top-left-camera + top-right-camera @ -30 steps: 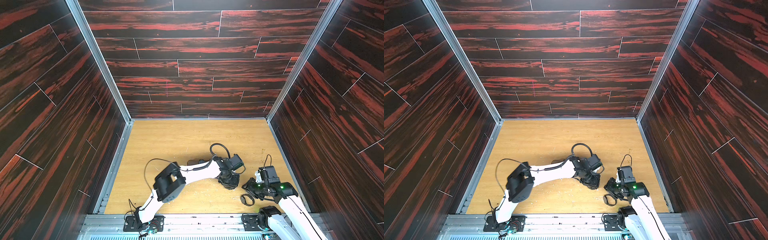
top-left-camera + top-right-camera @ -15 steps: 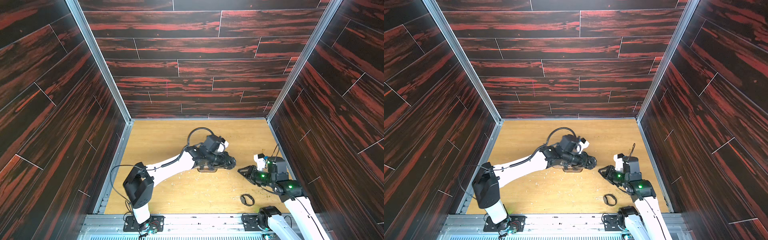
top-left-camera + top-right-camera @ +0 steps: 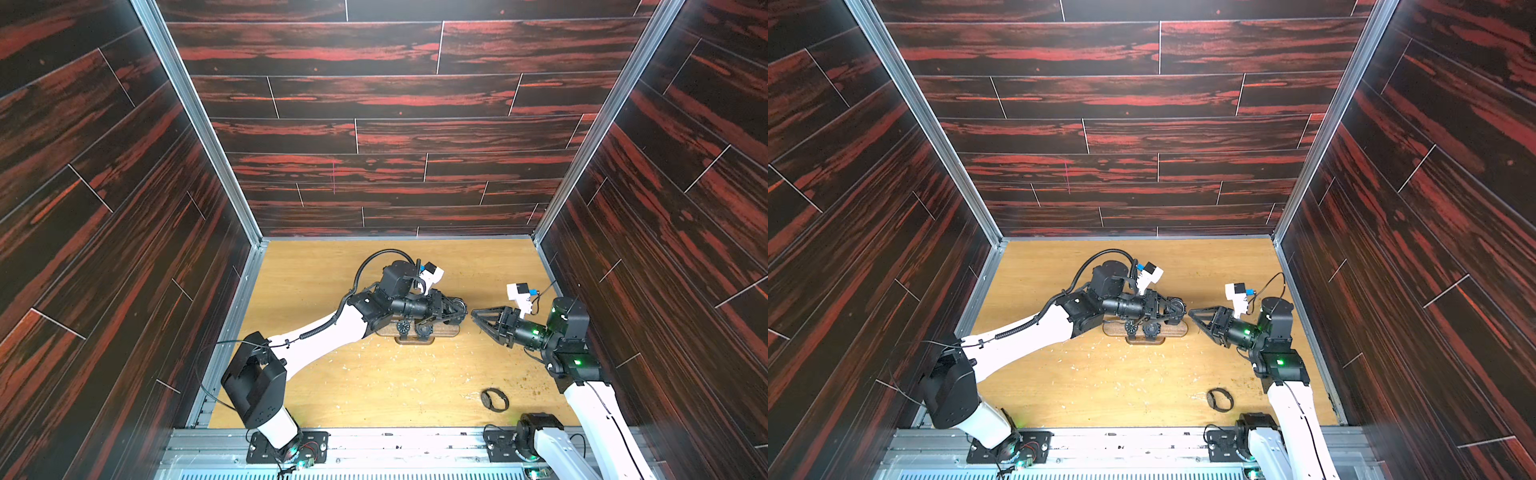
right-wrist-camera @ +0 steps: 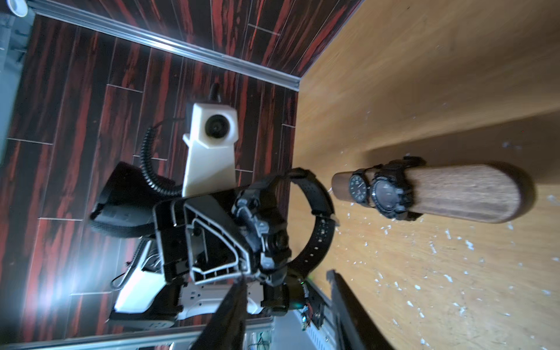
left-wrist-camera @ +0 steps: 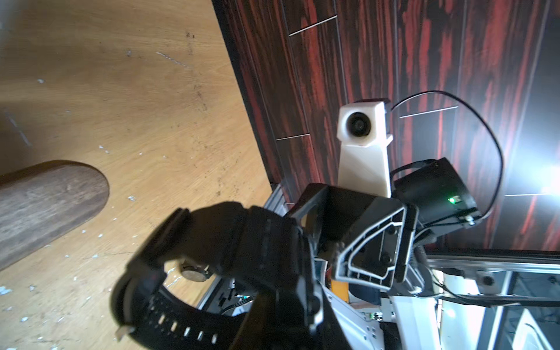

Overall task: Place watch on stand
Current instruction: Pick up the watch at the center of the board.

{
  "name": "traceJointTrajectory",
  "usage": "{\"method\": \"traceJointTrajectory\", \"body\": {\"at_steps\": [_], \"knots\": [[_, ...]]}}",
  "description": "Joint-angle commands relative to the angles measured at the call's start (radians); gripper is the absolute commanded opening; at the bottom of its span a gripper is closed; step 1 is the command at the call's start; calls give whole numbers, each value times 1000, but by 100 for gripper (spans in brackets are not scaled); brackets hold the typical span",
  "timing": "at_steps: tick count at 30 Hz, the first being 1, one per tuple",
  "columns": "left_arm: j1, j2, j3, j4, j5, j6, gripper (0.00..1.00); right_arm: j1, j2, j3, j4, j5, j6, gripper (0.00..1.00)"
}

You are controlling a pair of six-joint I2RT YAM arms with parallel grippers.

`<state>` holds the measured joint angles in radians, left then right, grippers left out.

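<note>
A: Presently, where's the watch (image 4: 272, 239)?
B: Gripped by the left gripper (image 3: 455, 309), above the table (image 3: 374, 382), near the stand's (image 4: 460, 194) bare right end, not touching.
A: Clearance?
B: Right gripper (image 3: 478, 319), jaws apart and empty, faces that end; open room toward the arm bases.
A: Obscured?
B: Left arm (image 3: 324, 336) hides part of the stand's back edge in both top views. Two other watches (image 4: 388, 194) sit mid-bar.

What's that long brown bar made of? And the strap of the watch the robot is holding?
The stand looks like wood: dark brown, matt, with streaky grain running along it. The strap of the held watch seems to be rubber or soft plastic: matt black, bent in a smooth loop, with rows of punched holes.
</note>
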<state>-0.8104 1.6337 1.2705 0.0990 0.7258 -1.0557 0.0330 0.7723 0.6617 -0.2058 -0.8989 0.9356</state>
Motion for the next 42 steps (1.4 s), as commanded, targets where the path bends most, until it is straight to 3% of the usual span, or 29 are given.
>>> {"method": "traceJointTrajectory", "body": {"at_steps": [1,17,32,42], "knots": [[4,-28,4,97,58,-29,16,-2,13,41,60,-72,13,48],[4,5,0,194,93,-89,24,63,90,56,249,-100,103,47],[3,4,-17,235,100,-112,26,107,101,52,344,-94,150,21],[2,-9,-37,246,110,-113,18,108,97,45,439,-91,227,31]]}}
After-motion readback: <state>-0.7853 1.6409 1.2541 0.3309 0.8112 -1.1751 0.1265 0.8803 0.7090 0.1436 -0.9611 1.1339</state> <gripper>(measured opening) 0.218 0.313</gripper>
